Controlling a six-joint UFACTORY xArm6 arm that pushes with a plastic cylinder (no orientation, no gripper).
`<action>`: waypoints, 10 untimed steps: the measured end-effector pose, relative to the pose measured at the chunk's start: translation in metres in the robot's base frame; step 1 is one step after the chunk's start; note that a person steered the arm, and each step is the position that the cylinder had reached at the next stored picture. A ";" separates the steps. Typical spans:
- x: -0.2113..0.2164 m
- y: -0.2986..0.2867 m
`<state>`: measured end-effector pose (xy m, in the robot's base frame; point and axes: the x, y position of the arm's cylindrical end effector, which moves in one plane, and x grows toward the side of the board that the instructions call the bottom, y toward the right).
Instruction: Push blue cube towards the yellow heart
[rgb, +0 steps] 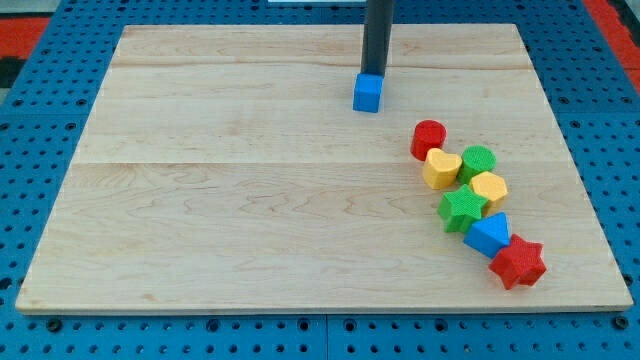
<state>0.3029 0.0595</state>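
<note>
My tip (375, 73) stands just behind the blue cube (368, 93), on the side toward the counter's (220, 210) top edge, and seems to touch or nearly touch the cube's rear face; the exact contact is hidden by the cube itself. There is no hand on this arm, only the rod, so nothing is spread or pinching.

The blue cube sits near the top edge of the counter, a little right of its middle. The yellow heart (441, 169) lies well apart from it, toward the right edge and roughly halfway down, touching the red cylinder (429, 139) above it and a green block (477, 161) on its right. Below these, running toward the bottom right corner, come a yellow block (489, 187), a green star (462, 209), a second blue block (487, 235) and a red star (518, 263), all packed closely.

As I judge it, the task is barely started: the whole gap between cube and heart remains. The push must go down and to the right, so my tip would do better on the cube's upper left side, and the red cylinder stands close to the line of travel.
</note>
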 end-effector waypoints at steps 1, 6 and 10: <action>0.016 -0.021; 0.036 -0.027; 0.050 -0.015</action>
<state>0.3530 0.0448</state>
